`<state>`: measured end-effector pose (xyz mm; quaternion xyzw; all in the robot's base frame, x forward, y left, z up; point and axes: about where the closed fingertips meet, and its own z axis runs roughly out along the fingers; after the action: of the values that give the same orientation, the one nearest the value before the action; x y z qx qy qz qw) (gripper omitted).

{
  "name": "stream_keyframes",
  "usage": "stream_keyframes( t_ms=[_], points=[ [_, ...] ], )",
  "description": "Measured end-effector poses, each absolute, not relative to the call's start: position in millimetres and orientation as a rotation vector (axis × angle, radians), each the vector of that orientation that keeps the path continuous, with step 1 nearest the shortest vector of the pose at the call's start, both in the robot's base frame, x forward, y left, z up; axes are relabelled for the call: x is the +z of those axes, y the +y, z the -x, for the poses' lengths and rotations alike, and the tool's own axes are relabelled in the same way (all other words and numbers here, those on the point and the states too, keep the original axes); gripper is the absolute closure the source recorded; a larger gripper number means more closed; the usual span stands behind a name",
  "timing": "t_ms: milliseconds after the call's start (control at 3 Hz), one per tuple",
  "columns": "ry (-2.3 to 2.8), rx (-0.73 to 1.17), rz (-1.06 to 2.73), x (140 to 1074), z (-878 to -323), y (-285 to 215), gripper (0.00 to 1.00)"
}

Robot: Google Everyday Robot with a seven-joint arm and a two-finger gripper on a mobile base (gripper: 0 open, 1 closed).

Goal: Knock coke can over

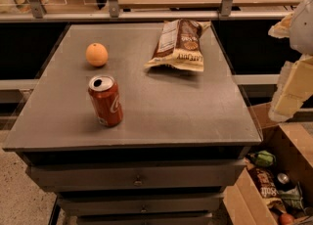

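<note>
**CAN UPRIGHT, GRIPPER WELL OFF: KNOCK NOT YET MADE**

The can (105,101) is being found upright on the front-left part of the table (195,116), silver top uppermost. The gripper (289,94) is being held beyond the table's right edge, raised and well apart from the can. It is spread wide open.

Step in hand, as judged: the approach is being set up, with no contact on the can.

Conduct of the step:
- A sideways push is being advised high on the can's wall, near the rim, so that it is tipped rather than slid.
- A path across the bare middle of the table, from right to left, is being recommended.
- The push is being advised as short and firm. The can is being kept near the front and left edges, and once down it may be rolling off.

Surroundings:
- The orange (97,54) is being noted behind the can, near but apart. It is likely to be struck if the push is being angled rearward.
- The bag (178,45) is being noted lying at the back, right of centre, clear of the direct line.
- The box (288,146) is being noted on the floor below the gripper. It is no obstruction while the arm is being kept above table height.
</note>
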<state>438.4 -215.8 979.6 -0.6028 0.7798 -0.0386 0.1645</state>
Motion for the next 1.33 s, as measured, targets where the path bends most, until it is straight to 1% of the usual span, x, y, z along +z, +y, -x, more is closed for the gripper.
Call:
stream_keyframes(
  t_ms=[333,667,1333],
  points=[
    [2.218,-0.109,1.716,980.2,-438.8,-214.6,0.0],
    [2.2,-0.043,1.717,974.1,-441.5,-203.3,0.0],
    [2.092,0.167,1.719,949.7,-447.4,-157.3,0.0]
  ],
)
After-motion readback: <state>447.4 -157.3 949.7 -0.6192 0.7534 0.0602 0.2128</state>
